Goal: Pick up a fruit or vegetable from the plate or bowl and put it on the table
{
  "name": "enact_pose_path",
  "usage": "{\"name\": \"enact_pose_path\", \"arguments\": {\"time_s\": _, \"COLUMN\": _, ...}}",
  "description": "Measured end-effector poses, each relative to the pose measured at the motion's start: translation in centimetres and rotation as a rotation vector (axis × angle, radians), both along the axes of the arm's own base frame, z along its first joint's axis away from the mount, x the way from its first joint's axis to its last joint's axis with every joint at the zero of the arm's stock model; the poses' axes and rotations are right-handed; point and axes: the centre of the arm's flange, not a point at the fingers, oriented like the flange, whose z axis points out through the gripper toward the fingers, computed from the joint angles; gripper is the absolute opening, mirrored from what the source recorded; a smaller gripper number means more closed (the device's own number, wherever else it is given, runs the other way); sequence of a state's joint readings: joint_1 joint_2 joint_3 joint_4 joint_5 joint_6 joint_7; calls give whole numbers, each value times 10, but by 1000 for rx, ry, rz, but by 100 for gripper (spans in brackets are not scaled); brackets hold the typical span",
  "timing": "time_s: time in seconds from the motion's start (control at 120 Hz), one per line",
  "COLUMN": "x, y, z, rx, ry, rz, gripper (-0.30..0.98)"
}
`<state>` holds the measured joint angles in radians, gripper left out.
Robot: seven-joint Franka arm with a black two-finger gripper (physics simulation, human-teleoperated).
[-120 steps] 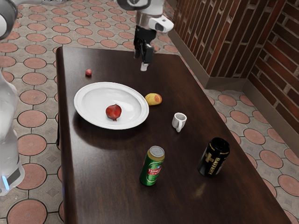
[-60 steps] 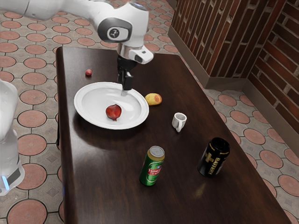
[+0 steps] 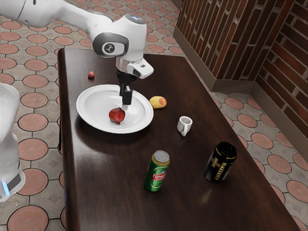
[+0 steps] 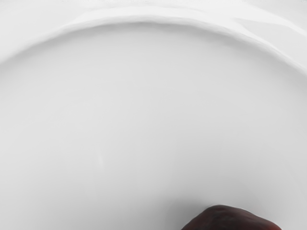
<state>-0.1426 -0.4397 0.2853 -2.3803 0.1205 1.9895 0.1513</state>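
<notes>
On the dark table (image 3: 115,168) in the exterior view: yellow-red fruit (image 3: 158,102) just beside the white plate (image 3: 86,116), small red fruit (image 3: 91,74), mug (image 3: 183,126), green can (image 3: 157,172), black can (image 3: 220,162). In the wrist view: curved inner wall, close up. Inside the plate, near the gripper (image 3: 125,104): deep-red, roundish pomegranate (image 3: 116,115). Cannot tell the gripper's state.

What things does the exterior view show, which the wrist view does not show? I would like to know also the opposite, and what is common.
Exterior view: the gripper, dark table, small red ball-shaped item, yellow-and-red fruit, white mug, green can and black can.

Wrist view: a close look down on the inner surface of the plate.

Both: the white plate and part of the pomegranate on it.
</notes>
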Motion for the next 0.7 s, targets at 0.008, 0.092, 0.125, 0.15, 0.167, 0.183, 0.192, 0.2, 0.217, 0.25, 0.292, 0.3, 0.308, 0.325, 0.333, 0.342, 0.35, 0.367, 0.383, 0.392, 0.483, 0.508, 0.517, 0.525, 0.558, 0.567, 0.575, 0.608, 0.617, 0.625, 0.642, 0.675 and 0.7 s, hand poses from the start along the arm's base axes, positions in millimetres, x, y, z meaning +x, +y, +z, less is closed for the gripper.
{"name": "enact_pose_path", "arguments": {"time_s": 0.008, "x": 0, "y": 0, "z": 0, "rx": 0, "ry": -1, "rz": 0, "gripper": 69}}
{"name": "enact_pose_path", "arguments": {"time_s": 0.092, "x": 2, "y": -2, "z": -1, "rx": 4, "ry": -13, "rz": -6, "gripper": 69}}
{"name": "enact_pose_path", "arguments": {"time_s": 0.125, "x": 2, "y": -5, "z": -1, "rx": 5, "ry": -18, "rz": -14, "gripper": 69}}
{"name": "enact_pose_path", "arguments": {"time_s": 0.15, "x": 3, "y": -7, "z": 0, "rx": 5, "ry": -21, "rz": -20, "gripper": 69}}
{"name": "enact_pose_path", "arguments": {"time_s": 0.167, "x": 3, "y": -9, "z": 0, "rx": 5, "ry": -23, "rz": -23, "gripper": 69}}
{"name": "enact_pose_path", "arguments": {"time_s": 0.183, "x": 4, "y": -10, "z": 0, "rx": 6, "ry": -25, "rz": -26, "gripper": 69}}
{"name": "enact_pose_path", "arguments": {"time_s": 0.192, "x": 4, "y": -11, "z": 0, "rx": 6, "ry": -26, "rz": -30, "gripper": 69}}
{"name": "enact_pose_path", "arguments": {"time_s": 0.2, "x": 4, "y": -13, "z": 0, "rx": 6, "ry": -27, "rz": -34, "gripper": 69}}
{"name": "enact_pose_path", "arguments": {"time_s": 0.217, "x": 5, "y": -16, "z": 0, "rx": 6, "ry": -28, "rz": -41, "gripper": 69}}
{"name": "enact_pose_path", "arguments": {"time_s": 0.25, "x": 6, "y": -22, "z": 0, "rx": 6, "ry": -31, "rz": -56, "gripper": 69}}
{"name": "enact_pose_path", "arguments": {"time_s": 0.292, "x": 7, "y": -28, "z": 1, "rx": 7, "ry": -34, "rz": -71, "gripper": 69}}
{"name": "enact_pose_path", "arguments": {"time_s": 0.3, "x": 7, "y": -29, "z": 1, "rx": 7, "ry": -34, "rz": -73, "gripper": 69}}
{"name": "enact_pose_path", "arguments": {"time_s": 0.308, "x": 7, "y": -30, "z": 1, "rx": 7, "ry": -35, "rz": -75, "gripper": 69}}
{"name": "enact_pose_path", "arguments": {"time_s": 0.325, "x": 7, "y": -31, "z": 0, "rx": 6, "ry": -35, "rz": -78, "gripper": 69}}
{"name": "enact_pose_path", "arguments": {"time_s": 0.333, "x": 7, "y": -32, "z": 0, "rx": 7, "ry": -34, "rz": -80, "gripper": 69}}
{"name": "enact_pose_path", "arguments": {"time_s": 0.342, "x": 7, "y": -33, "z": 0, "rx": 8, "ry": -34, "rz": -82, "gripper": 69}}
{"name": "enact_pose_path", "arguments": {"time_s": 0.35, "x": 7, "y": -33, "z": -1, "rx": 9, "ry": -34, "rz": -84, "gripper": 69}}
{"name": "enact_pose_path", "arguments": {"time_s": 0.367, "x": 7, "y": -34, "z": -1, "rx": 10, "ry": -33, "rz": -88, "gripper": 69}}
{"name": "enact_pose_path", "arguments": {"time_s": 0.383, "x": 7, "y": -35, "z": -2, "rx": 11, "ry": -32, "rz": -91, "gripper": 69}}
{"name": "enact_pose_path", "arguments": {"time_s": 0.392, "x": 7, "y": -36, "z": -3, "rx": 12, "ry": -32, "rz": -92, "gripper": 69}}
{"name": "enact_pose_path", "arguments": {"time_s": 0.483, "x": 4, "y": -40, "z": -10, "rx": 14, "ry": -28, "rz": -106, "gripper": 69}}
{"name": "enact_pose_path", "arguments": {"time_s": 0.508, "x": 4, "y": -41, "z": -11, "rx": 14, "ry": -30, "rz": -108, "gripper": 69}}
{"name": "enact_pose_path", "arguments": {"time_s": 0.517, "x": 4, "y": -41, "z": -11, "rx": 14, "ry": -31, "rz": -108, "gripper": 69}}
{"name": "enact_pose_path", "arguments": {"time_s": 0.525, "x": 3, "y": -41, "z": -11, "rx": 14, "ry": -32, "rz": -108, "gripper": 69}}
{"name": "enact_pose_path", "arguments": {"time_s": 0.558, "x": 2, "y": -41, "z": -10, "rx": 13, "ry": -39, "rz": -109, "gripper": 69}}
{"name": "enact_pose_path", "arguments": {"time_s": 0.567, "x": 2, "y": -41, "z": -9, "rx": 13, "ry": -40, "rz": -109, "gripper": 69}}
{"name": "enact_pose_path", "arguments": {"time_s": 0.575, "x": 2, "y": -41, "z": -10, "rx": 13, "ry": -41, "rz": -109, "gripper": 69}}
{"name": "enact_pose_path", "arguments": {"time_s": 0.608, "x": 1, "y": -39, "z": -10, "rx": 13, "ry": -43, "rz": -108, "gripper": 69}}
{"name": "enact_pose_path", "arguments": {"time_s": 0.617, "x": 1, "y": -39, "z": -10, "rx": 13, "ry": -44, "rz": -107, "gripper": 69}}
{"name": "enact_pose_path", "arguments": {"time_s": 0.625, "x": 1, "y": -39, "z": -10, "rx": 13, "ry": -45, "rz": -106, "gripper": 69}}
{"name": "enact_pose_path", "arguments": {"time_s": 0.642, "x": 0, "y": -38, "z": -10, "rx": 12, "ry": -46, "rz": -106, "gripper": 69}}
{"name": "enact_pose_path", "arguments": {"time_s": 0.675, "x": -2, "y": -38, "z": -11, "rx": 11, "ry": -48, "rz": -105, "gripper": 69}}
{"name": "enact_pose_path", "arguments": {"time_s": 0.7, "x": -3, "y": -37, "z": -11, "rx": 10, "ry": -49, "rz": -105, "gripper": 69}}
